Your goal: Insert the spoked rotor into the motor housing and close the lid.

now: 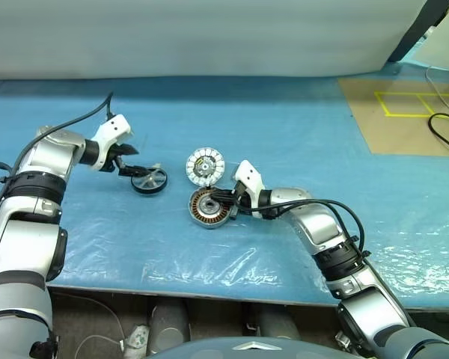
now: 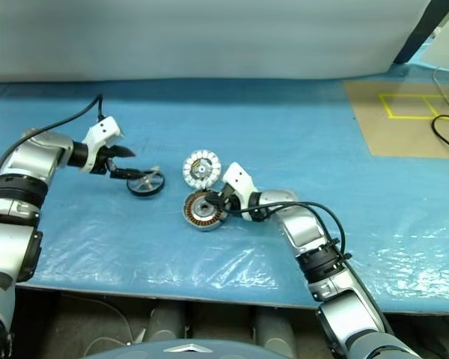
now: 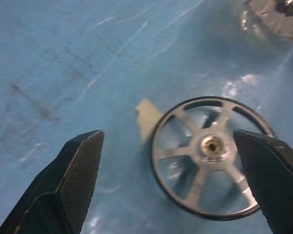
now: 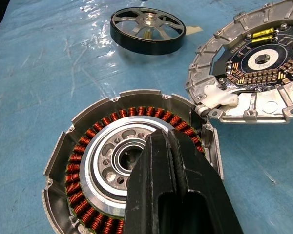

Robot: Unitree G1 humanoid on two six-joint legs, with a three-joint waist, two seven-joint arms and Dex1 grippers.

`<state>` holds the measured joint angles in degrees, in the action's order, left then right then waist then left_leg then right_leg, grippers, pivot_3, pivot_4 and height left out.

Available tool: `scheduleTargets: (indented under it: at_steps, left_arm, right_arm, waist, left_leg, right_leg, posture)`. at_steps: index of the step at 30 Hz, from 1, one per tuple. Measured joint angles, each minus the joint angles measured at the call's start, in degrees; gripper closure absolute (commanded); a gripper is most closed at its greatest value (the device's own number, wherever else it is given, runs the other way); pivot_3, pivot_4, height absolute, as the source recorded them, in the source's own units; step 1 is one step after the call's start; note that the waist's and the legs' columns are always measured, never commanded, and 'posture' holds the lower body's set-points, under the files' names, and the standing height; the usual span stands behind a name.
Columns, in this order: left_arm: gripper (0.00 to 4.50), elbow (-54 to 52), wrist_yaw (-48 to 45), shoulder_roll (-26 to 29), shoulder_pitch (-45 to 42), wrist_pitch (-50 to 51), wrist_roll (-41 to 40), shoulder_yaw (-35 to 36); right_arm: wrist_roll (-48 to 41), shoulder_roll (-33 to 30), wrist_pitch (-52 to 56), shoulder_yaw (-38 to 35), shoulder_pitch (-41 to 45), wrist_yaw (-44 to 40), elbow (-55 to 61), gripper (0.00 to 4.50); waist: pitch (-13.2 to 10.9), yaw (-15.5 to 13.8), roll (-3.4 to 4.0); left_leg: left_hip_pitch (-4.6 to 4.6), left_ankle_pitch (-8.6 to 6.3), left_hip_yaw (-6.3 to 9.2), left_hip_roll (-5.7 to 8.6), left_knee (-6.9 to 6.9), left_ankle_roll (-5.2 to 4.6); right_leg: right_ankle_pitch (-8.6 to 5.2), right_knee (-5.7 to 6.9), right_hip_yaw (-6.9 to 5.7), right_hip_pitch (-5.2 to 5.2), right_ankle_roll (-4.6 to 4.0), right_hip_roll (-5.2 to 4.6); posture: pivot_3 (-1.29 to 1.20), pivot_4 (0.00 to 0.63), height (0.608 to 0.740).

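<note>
L arm reaches in from the left side, bent at the elbow, wrist tipped down toward the desk, which has a blue sheet on it. L end effector is wide open, both black fingers spread far apart w/ nothing between them. It holds nothing. The fingertips are a little above the spoked rotor, one toward each side of it.

The spoked rotor lies flat on the blue sheet, left of the other parts and apart from them. It's a dark ring w/ silver spokes and a small brass-colored hole in the middle. A small tan scrap pokes out from under its edge.

R arm comes in from the lower right, forearm low over the desk, pointing left. R end effector is shut tight, fingers pressed together, holding nothing. Its tip is over the middle of the motor housing, by the grey hub; can't tell if it touches.

The motor housing sits on the desk, open side up. Inside: a ring of copper coils around the grey hub. No rotor in it.

The lid is off the top, just behind the housing, tipped up w/ its inner face showing. That face has a dark center w/ small parts round it. Its edge meets the housing rim at a white clip.
</note>
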<state>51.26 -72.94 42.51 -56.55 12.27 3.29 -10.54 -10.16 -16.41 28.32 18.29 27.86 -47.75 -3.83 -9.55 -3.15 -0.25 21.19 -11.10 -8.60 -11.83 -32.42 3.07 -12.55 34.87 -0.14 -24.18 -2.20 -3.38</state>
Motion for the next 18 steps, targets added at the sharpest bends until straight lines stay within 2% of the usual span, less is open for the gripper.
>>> scheduleTargets:
  at_steps: [8, 18]
  left_arm:
    - [0.01, 2.56, -3.34, -1.28, -0.83, -3.77, 0.98, -1.17]
    - [0.01, 2.61, -7.65, -0.35, -0.8, -7.18, 2.8, -1.82]
  right_arm:
    - [-0.01, 0.01, -0.15, 0.0, -0.11, 0.18, 0.0, 4.5]
    - [-0.03, 0.0, -0.16, -0.01, -0.14, 0.32, 0.01, 4.5]
  waist:
    - [0.0, -0.15, 0.0]
    - [0.0, -0.2, 0.0]
  left_leg:
    - [-0.01, 0.0, 0.0, -0.02, 0.02, 0.0]
    - [-0.02, 0.0, 0.0, -0.02, 0.02, 0.01]
  right_leg:
    - [-0.01, 0.01, -0.02, 0.0, -0.02, 0.0]
    - [0.0, 0.02, -0.02, 0.0, -0.01, 0.01]
  posture:
    - [0.0, 0.15, 0.74]
    - [0.0, 0.15, 0.74]
